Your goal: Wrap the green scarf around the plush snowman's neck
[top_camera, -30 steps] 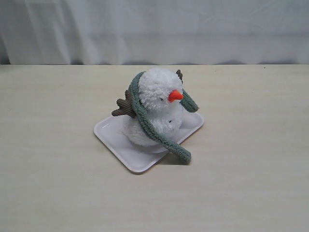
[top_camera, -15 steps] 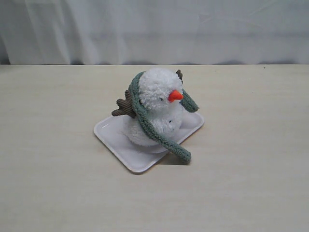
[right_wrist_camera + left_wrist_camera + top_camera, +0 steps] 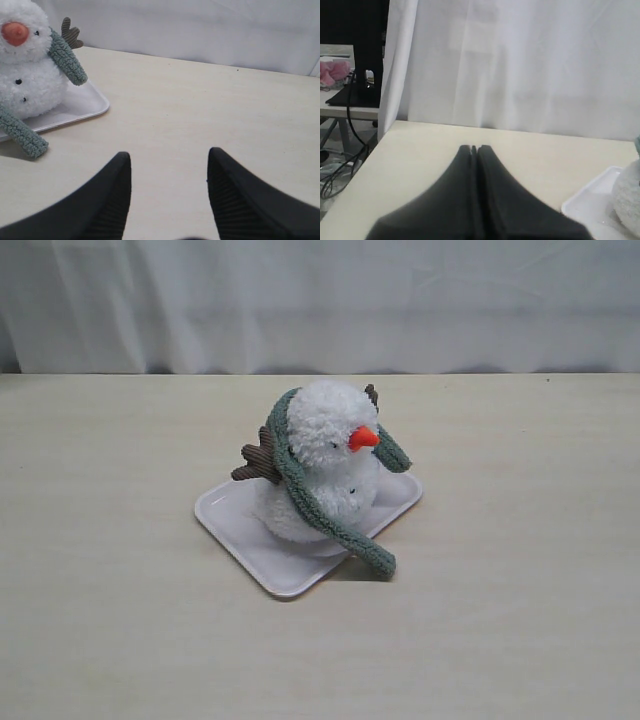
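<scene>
White curtain [image 3: 320, 300] hangs across the whole back of the scene; below it a pale wood-grain table [image 3: 120, 620] fills the rest; neither of my arms shows in the exterior view, so the wrist views are my only record of them; left gripper [image 3: 474, 148] sits over bare tabletop with its two dark fingers [image 3: 490, 170] pressed flat together, nothing between them, the tray corner just in sight at one side; right gripper [image 3: 169, 165] has its jaws about half open and empty, the ribbed fingers [image 3: 235, 195] above bare table, near the tray but apart from it; white rectangular tray [image 3: 245, 540] lies near the table's middle, turned corner-forward; the plush snowman [image 3: 325, 425] sits upright on it, leaning slightly, face turned toward the right side of the exterior view; the green scarf [image 3: 300, 485] runs up behind the head and comes forward on both sides; one long end slants down across the body, over the tray's front rim, its rounded tip resting on the table; the shorter end juts out beside the head, clear of the tray; the ends do not cross in front; the snowman's neck [image 3: 35, 59] shows bare at the front in the right wrist view; brown twig arm [image 3: 258, 462] sticks out behind the scarf; orange carrot nose [image 3: 363, 437] points right.
</scene>
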You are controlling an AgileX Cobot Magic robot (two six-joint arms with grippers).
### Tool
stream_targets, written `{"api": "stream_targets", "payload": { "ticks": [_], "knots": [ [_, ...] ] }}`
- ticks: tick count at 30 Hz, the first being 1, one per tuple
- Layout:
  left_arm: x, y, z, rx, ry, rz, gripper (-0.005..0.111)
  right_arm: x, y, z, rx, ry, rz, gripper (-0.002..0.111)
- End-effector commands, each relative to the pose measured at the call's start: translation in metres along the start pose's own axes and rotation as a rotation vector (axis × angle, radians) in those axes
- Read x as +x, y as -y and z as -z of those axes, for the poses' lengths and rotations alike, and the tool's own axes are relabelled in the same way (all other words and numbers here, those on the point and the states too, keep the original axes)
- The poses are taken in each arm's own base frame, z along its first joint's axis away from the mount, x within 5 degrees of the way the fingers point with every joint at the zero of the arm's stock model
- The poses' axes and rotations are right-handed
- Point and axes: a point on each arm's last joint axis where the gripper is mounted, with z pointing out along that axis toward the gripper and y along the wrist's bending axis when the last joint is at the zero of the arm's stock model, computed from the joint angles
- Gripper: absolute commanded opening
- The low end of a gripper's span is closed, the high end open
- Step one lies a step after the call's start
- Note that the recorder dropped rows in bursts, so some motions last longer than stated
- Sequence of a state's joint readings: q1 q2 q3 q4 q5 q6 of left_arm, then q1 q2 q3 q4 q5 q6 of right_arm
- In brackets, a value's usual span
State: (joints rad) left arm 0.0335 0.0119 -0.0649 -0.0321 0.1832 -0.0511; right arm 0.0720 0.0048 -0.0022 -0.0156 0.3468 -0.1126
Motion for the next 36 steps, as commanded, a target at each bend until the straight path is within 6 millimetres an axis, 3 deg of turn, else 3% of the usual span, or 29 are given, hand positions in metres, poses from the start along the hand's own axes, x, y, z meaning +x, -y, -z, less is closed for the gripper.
{"api": "stream_targets", "payload": {
  "ticks": [1,9,23,28,32,36],
  "knots": [
    [0.017,-0.001,-0.003,-0.006,-0.048,0.013,0.000,0.000,0.000,0.000,0.002,0.007,-0.002,0.046],
    [0.031,-0.002,-0.002,-0.011,-0.162,0.011,0.000,0.000,0.000,0.000,0.002,0.007,-0.002,0.046],
    [0.030,-0.002,-0.003,-0.010,-0.158,0.011,0.000,0.000,0.000,0.000,0.002,0.007,-0.002,0.046],
    [0.030,-0.005,-0.003,-0.034,-0.152,-0.108,0.000,0.000,0.000,0.000,0.002,0.007,-0.002,0.046],
    [0.030,-0.003,-0.003,-0.014,-0.153,-0.009,0.000,0.000,0.000,0.000,0.002,0.007,-0.002,0.046],
    [0.030,-0.004,-0.003,-0.021,-0.153,-0.046,0.000,0.000,0.000,0.000,0.002,0.007,-0.002,0.046]
  ]
}}
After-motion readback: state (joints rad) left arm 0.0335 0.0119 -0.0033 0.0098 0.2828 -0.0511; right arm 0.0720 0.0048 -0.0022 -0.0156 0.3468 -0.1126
